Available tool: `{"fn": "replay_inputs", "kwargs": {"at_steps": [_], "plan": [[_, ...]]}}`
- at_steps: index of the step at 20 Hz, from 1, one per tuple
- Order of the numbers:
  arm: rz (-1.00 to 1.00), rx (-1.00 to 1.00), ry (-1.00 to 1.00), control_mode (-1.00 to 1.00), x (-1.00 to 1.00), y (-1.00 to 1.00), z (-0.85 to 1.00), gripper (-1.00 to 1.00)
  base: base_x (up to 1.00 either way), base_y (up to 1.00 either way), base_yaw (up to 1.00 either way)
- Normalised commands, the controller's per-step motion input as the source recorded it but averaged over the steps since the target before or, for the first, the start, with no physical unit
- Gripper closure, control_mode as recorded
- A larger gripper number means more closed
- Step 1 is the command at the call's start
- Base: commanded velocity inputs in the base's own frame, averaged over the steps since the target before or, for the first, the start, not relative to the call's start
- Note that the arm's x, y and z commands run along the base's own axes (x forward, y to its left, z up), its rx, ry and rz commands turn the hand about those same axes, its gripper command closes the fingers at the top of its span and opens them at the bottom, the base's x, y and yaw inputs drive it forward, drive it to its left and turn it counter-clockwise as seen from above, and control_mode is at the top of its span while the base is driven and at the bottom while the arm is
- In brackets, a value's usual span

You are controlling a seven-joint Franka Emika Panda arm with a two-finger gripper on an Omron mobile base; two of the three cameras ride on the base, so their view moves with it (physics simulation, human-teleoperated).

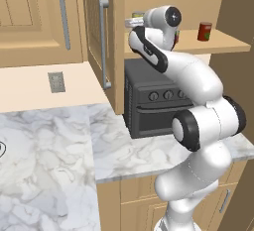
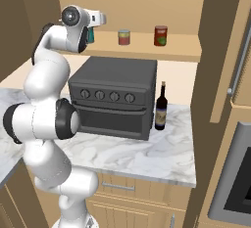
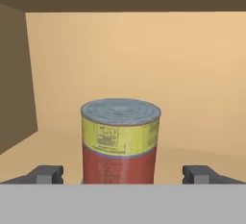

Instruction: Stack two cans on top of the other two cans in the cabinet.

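Nearest the hand camera, the gripper (image 3: 122,174) stands wide open, one dark fingertip (image 3: 47,174) at eight o'clock and the other at four o'clock, with the yellow-and-red can (image 3: 120,141) upright between them and touched by neither. The fingers flank it without holding it, which I judge suits either a release or a fresh grasp. Whether this can already rests on another can, I cannot tell, since its base is hidden. In the right base view the arm reaches into the cabinet (image 2: 171,46) toward ten o'clock, and a sliver of the teal can (image 2: 90,35) shows just behind the hand there. Farther along the same shelf, toward one o'clock, stand the red can with yellow band (image 2: 124,37) and then the dark red can (image 2: 160,35), each single and apart, so that stack looks not yet made. Four cans can be counted in all, and one gripper. Below the shelf sit one black oven (image 2: 115,95) and one dark bottle (image 2: 161,107) on the marble counter (image 2: 162,153).
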Motion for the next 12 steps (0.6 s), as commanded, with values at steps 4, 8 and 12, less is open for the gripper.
{"fn": "replay_inputs", "kwargs": {"at_steps": [4,8,12], "plan": [[-0.03,0.00,0.00,-1.00,-0.29,-0.07,-0.01,-1.00,0.00,0.00,0.00],[-0.07,0.00,0.02,-1.00,-0.46,-0.03,0.00,-1.00,0.00,0.00,0.00],[-0.14,0.00,0.01,-1.00,-0.61,0.00,-0.02,-1.00,0.00,0.00,0.00]]}}
